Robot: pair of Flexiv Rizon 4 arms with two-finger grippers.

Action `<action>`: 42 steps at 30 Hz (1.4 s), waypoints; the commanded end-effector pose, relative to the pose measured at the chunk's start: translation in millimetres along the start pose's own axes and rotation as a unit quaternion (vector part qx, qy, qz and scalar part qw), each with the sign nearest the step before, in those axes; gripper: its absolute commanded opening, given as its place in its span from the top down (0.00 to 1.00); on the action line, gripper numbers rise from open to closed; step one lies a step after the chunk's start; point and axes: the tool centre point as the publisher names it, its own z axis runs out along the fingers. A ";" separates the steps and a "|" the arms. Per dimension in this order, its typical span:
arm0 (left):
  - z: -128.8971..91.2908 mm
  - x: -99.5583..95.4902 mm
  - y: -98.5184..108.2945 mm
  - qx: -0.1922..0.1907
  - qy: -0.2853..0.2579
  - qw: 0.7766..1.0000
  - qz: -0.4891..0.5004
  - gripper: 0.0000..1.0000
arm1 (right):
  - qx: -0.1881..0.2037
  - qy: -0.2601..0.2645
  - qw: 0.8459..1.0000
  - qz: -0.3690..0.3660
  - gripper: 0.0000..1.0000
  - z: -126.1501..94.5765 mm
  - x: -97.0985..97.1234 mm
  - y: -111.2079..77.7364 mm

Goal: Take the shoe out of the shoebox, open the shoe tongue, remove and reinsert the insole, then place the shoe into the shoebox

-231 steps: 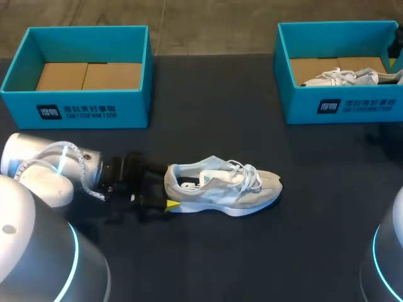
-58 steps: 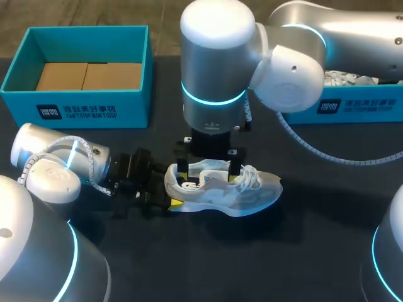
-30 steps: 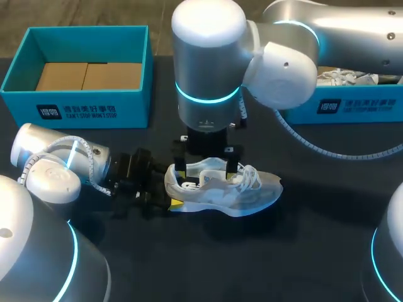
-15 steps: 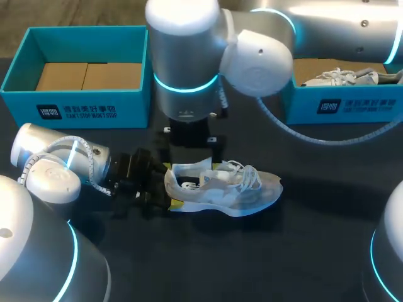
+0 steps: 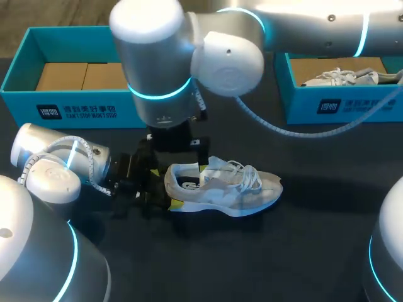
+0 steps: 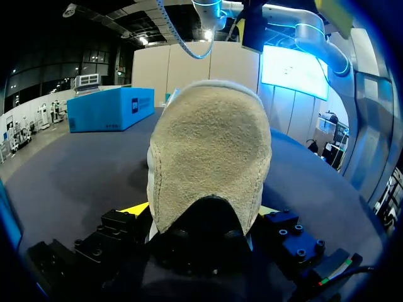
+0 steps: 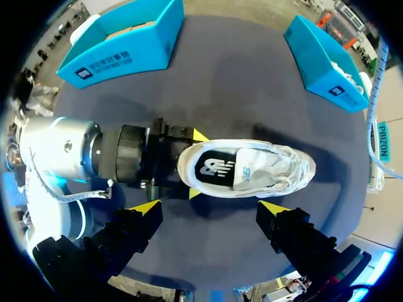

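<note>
A pale grey and white shoe (image 5: 223, 187) stands upright on the dark table, toe to the right. Its insole (image 7: 211, 167) with a dark logo shows through the opening, and its laces (image 5: 247, 175) lie loose. My left gripper (image 5: 165, 187) lies low on the table behind the shoe, shut on its suede heel (image 6: 211, 157), one yellow-tipped finger on each side. My right gripper (image 7: 209, 207) hangs open above the heel end, pointing straight down, with nothing between its fingers (image 7: 146, 207). In the head view the right arm's big wrist (image 5: 157, 69) shows above that gripper.
A teal shoebox (image 5: 75, 114) with a cardboard floor stands at the back left. A second teal box (image 5: 340, 108) at the back right holds another white shoe (image 5: 340, 77). The right arm's forearm (image 5: 302, 25) spans the back of the table.
My right arm has swung left, from over the shoe's middle to over its heel end and my left gripper. The shoe and left arm have stayed still.
</note>
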 end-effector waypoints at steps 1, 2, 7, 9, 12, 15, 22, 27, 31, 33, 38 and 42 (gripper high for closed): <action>4.2 -3.6 2.9 -0.002 0.000 1.000 0.000 1.00 | -0.012 -0.094 0.987 0.129 0.00 -0.3 1.1 -6.6; 4.2 -3.6 2.9 -0.002 0.000 1.000 0.000 1.00 | -0.013 -0.103 0.986 0.128 0.00 0.0 -1.4 -5.6; 4.2 -3.6 2.9 -0.002 0.000 1.000 0.000 1.00 | -0.024 -0.149 0.979 0.134 0.00 3.9 -14.7 -0.1; 4.2 -3.6 2.9 -0.002 0.000 1.000 0.000 1.00 | -0.032 -0.176 0.974 0.136 0.00 7.8 -17.9 1.3; 4.2 -3.6 2.9 -0.002 0.000 1.000 0.000 1.00 | -0.037 -0.194 0.970 0.146 0.00 17.3 -24.2 3.0; 4.2 -3.6 2.9 -0.002 0.000 1.000 0.000 1.00 | -0.036 -0.200 0.968 0.150 0.00 28.4 -31.2 4.5; 4.2 -3.6 2.9 -0.002 0.000 1.000 0.000 1.00 | -0.032 -0.209 0.963 0.165 0.00 47.7 -47.3 12.3; 4.2 -3.6 2.9 -0.002 0.000 1.000 0.000 1.00 | -0.027 -0.207 0.964 0.167 0.00 57.5 -51.9 17.8; 4.2 -3.6 2.9 -0.002 0.000 1.000 0.000 1.00 | -0.023 -0.210 0.964 0.165 0.00 66.0 -53.8 18.7; 4.2 -3.6 2.9 -0.002 0.000 1.000 0.000 1.00 | -0.022 -0.212 0.963 0.166 0.00 70.2 -54.5 19.1; 4.2 -3.6 2.9 -0.002 0.000 1.000 0.000 1.00 | -0.024 -0.227 0.959 0.168 0.00 80.4 -57.6 20.8; 4.2 -3.6 2.9 -0.002 0.000 1.000 0.000 1.00 | -0.021 -0.244 0.952 0.184 0.00 86.9 -66.0 20.5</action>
